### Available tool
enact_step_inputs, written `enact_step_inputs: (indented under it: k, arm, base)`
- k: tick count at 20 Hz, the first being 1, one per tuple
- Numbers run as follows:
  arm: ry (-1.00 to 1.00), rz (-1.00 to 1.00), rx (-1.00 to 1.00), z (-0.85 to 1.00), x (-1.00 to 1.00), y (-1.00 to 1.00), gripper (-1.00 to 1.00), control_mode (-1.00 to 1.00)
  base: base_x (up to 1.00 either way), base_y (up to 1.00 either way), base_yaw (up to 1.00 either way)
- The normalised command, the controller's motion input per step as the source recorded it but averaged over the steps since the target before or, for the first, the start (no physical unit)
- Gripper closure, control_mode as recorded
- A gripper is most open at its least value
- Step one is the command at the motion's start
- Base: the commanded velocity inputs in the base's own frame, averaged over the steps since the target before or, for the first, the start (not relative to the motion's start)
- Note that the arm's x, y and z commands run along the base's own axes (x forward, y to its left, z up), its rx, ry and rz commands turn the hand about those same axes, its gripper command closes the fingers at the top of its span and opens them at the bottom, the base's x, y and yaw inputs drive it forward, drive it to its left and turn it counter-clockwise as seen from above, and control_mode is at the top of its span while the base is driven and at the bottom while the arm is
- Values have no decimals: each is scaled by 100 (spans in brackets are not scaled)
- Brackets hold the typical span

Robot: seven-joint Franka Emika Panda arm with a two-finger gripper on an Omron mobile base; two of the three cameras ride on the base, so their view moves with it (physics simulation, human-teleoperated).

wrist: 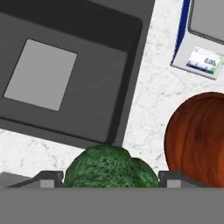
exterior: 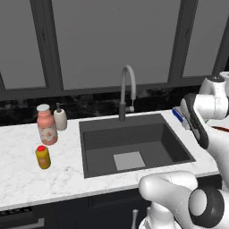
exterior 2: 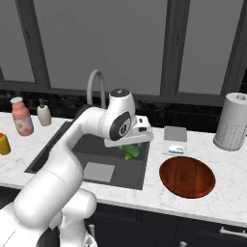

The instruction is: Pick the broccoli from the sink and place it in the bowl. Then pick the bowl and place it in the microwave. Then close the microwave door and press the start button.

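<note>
The broccoli [exterior 2: 131, 152] is hanging between the gripper's [wrist: 111, 180] fingertips above the sink's [exterior 2: 58, 149] right edge, while the bowl [exterior 2: 187, 176] is sitting on the counter [exterior 2: 226, 193] right of the sink, with a scale [exterior 2: 174, 140] lying just behind it.

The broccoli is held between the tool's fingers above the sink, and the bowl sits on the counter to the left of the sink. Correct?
Not quite. The bowl sits on the counter to the right of the sink, not the left; the right base view shows it. The broccoli is indeed held in the tool above the sink.
</note>
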Motion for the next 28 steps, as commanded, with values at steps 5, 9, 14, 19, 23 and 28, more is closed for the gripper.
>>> enact_step_inputs:
  k: [5,9,14,19,23,28]
  arm:
    - [20,-4,0,-2,16,-100,100,-100]
    - [14,0,1,-3,10,-98,100,-100]
    - [4,0,4,-18,17,-81,100,-100]
    - [-1,0,5,-36,23,-47,100,-100]
    - [-1,0,2,-24,46,-50,100,-100]
    - [-6,0,5,-44,14,-21,100,-100]
  base:
    - [0,0,0]
    - [0,0,0]
    - [0,0,0]
    - [0,0,0]
    - [0,0,0]
    - [0,0,0]
